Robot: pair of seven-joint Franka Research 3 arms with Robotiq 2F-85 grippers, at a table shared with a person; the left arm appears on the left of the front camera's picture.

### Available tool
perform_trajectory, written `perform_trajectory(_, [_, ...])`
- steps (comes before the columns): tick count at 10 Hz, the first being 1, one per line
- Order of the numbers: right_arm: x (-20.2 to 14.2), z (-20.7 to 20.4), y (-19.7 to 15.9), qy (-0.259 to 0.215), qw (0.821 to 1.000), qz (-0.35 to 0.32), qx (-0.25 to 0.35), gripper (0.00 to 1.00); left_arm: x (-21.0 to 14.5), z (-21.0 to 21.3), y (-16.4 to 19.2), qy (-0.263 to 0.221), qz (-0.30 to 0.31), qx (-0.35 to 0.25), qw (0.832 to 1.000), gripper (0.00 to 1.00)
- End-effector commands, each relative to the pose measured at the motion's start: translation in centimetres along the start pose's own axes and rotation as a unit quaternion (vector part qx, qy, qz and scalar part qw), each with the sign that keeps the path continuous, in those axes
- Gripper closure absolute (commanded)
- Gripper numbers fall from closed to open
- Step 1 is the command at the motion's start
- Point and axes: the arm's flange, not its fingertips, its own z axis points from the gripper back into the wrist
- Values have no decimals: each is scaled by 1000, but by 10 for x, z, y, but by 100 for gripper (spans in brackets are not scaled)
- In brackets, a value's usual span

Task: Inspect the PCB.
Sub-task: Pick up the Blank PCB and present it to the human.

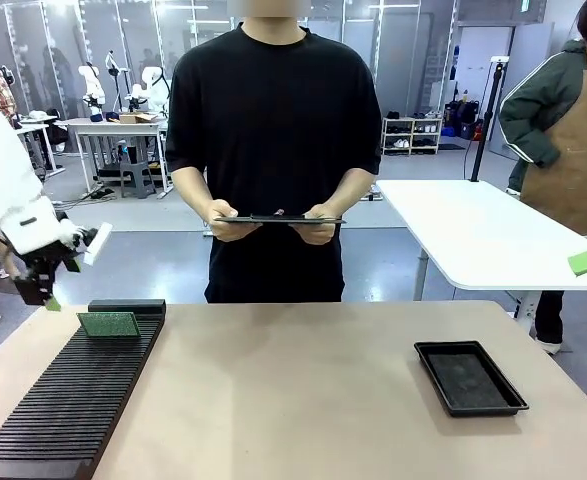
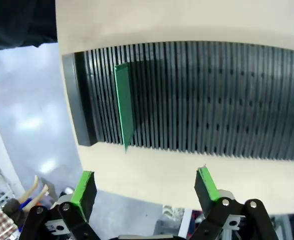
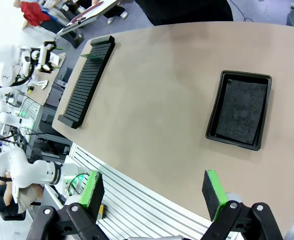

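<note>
Bench (image 1: 303,400): slotted rack (image 1: 73,400) lies along my left side.
PCB (image 2: 123,107): upright in a slot near the rack's far end.
Left claw (image 2: 144,175): released, hovering near the board; I'd straddle its top edge squarely.
Right claw (image 3: 153,175): released, empty, well apart.

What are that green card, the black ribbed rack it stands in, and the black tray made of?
Green card (the PCB): likely fibreglass board, matt, finely speckled face, thin stiff edge. Rack: probably moulded plastic, matt black, even thin slots. Tray: seemingly plastic with a smooth, slightly shiny rim; its floor looks rough, perhaps a foam lining.
</note>
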Motion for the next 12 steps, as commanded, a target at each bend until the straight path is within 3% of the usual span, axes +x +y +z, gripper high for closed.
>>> perform_trajectory(1, [0,0,-2,0,1000,7,3,0,-8,-27,18,-43,14,2,999,0])
perform_trajectory(4, [0,0,-2,0,1000,7,3,0,-19,-73,31,-20,57,0,998,0])
perform_trajectory(8, [0,0,-2,0,1000,7,3,0,-28,-122,49,-49,82,-27,995,0])
perform_trajectory(10, [0,0,-2,0,1000,7,3,0,-29,-139,55,-41,80,-40,995,0])
perform_trajectory(11, [0,0,-2,0,1000,7,3,0,-28,-143,57,-36,71,-44,996,21])
perform_trajectory(12, [0,0,-2,0,1000,7,3,0,-28,-145,59,-31,67,-46,996,56])
